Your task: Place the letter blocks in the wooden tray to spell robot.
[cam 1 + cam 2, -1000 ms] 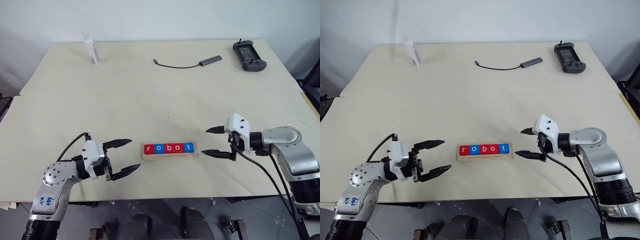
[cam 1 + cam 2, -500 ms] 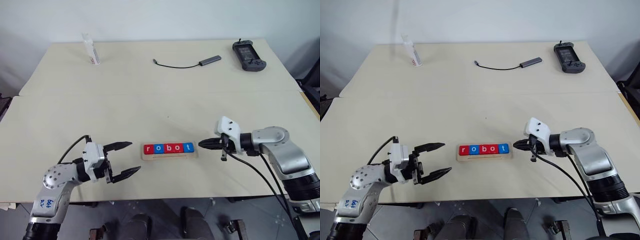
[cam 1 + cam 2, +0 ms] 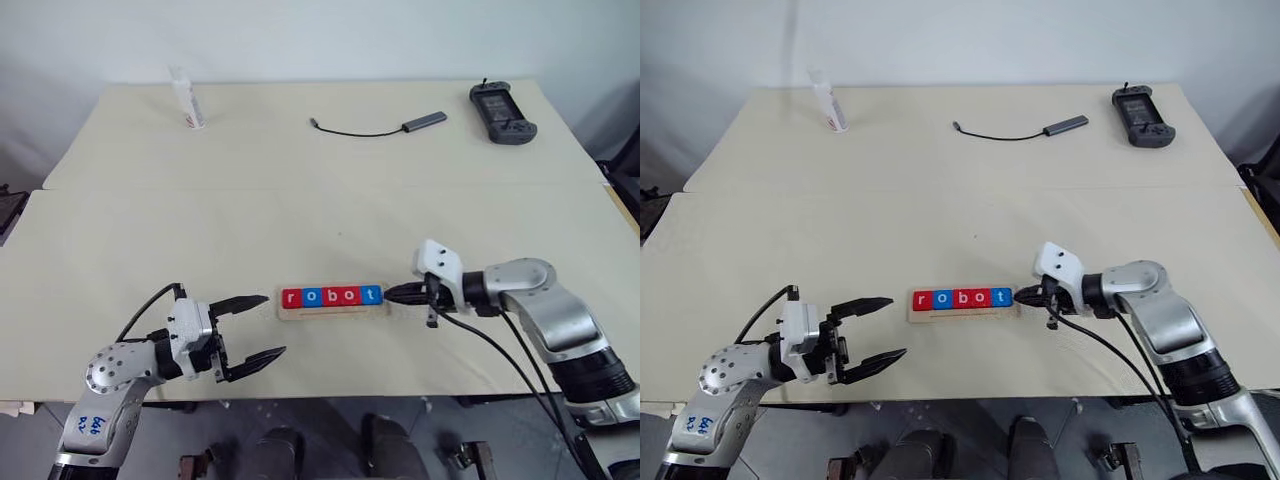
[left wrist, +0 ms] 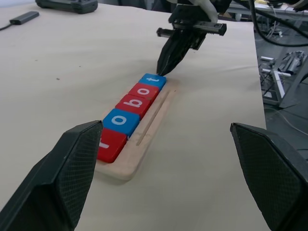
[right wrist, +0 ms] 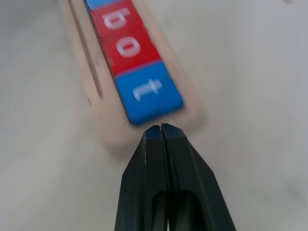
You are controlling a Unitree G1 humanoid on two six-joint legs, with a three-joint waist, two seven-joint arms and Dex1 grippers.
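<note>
The five letter blocks (image 3: 332, 296) lie in a row in the wooden tray (image 3: 330, 312) near the table's front, reading r, o, b, o, t in red and blue. My right gripper (image 3: 392, 294) is shut, and its tips sit at the tray's right end, right next to the blue t block (image 5: 149, 91). I cannot tell whether they touch it. My left gripper (image 3: 272, 325) stands open with nothing in it. It is a short way left of the tray, level with the red r block (image 4: 109, 144).
At the table's far side stand a white tube (image 3: 188, 100), a dark cable with an adapter (image 3: 380, 126) and a black handheld controller (image 3: 502, 100). A seam (image 3: 300, 187) crosses the tabletop. The table's front edge runs just below both grippers.
The right gripper has gone from open to shut and slid left to the tray's right end. The left gripper stays open and has hardly moved.
</note>
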